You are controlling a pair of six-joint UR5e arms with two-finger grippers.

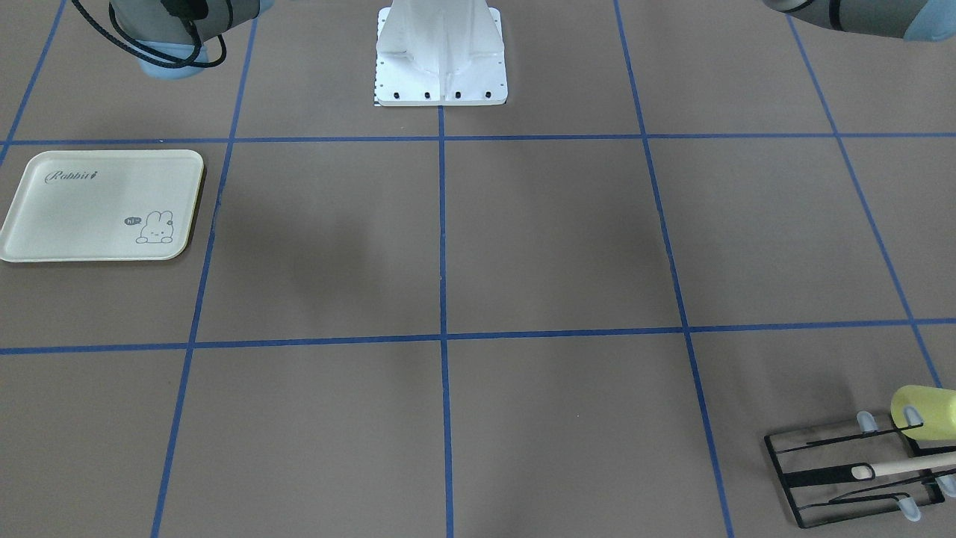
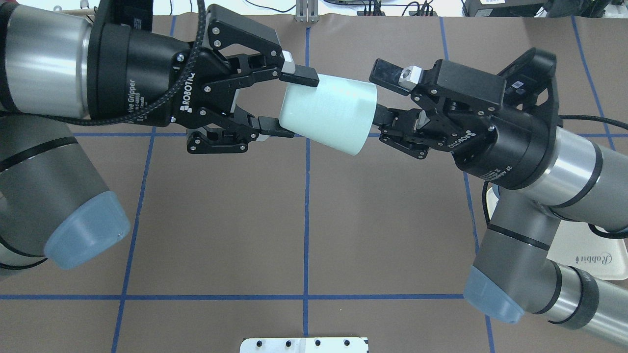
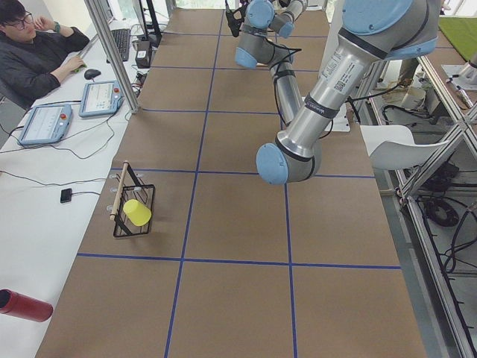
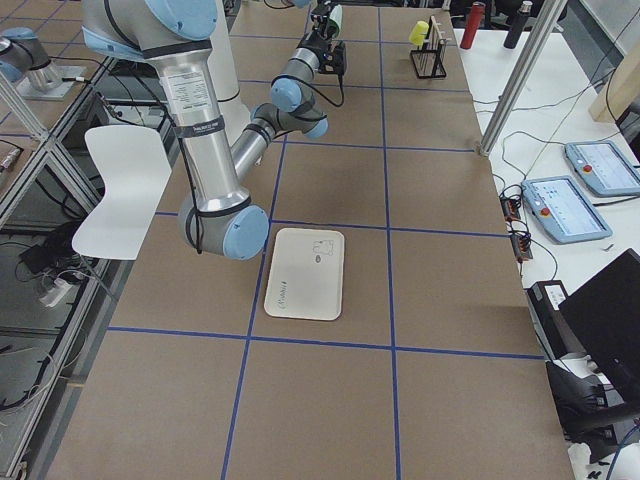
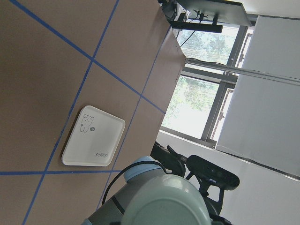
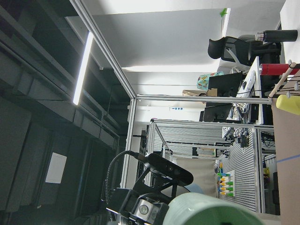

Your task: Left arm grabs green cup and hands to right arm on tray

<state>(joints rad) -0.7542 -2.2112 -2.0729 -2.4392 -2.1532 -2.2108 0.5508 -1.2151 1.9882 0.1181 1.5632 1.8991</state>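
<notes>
Above mid-table, overhead view: left gripper [image 2: 293,104] is clamped on the green cup [image 2: 328,115], 2 fingers [image 2: 300,76] pressing the narrow base end from opposite sides. The cup is held in the air, lying sideways, wide mouth toward the right gripper [image 2: 380,94].

Right gripper's jaws are spread wide at the cup's mouth and hold nothing. 1 finger sits just off the rim's far side, the other near the rim's middle. Whether that 2nd finger reaches inside or touches, cannot tell. Both wrist views catch only a pale green curve of the cup at their bottom edge.

Tray [image 1: 104,205] lies flat on the table [image 1: 523,246] on the robot's right side, well apart from the cup. Its bunny drawing and "Rabbit" script face up. In the overhead view 1 corner of it shows beneath the right arm [image 2: 584,166].

At the far corner on the robot's left stands a black wire rack [image 1: 821,476] with a yellow cup [image 1: 922,409] on it and a wooden stick [image 1: 907,467] lying across it. An operator [image 3: 33,52] sits at a desk beside the table in the left side view.
</notes>
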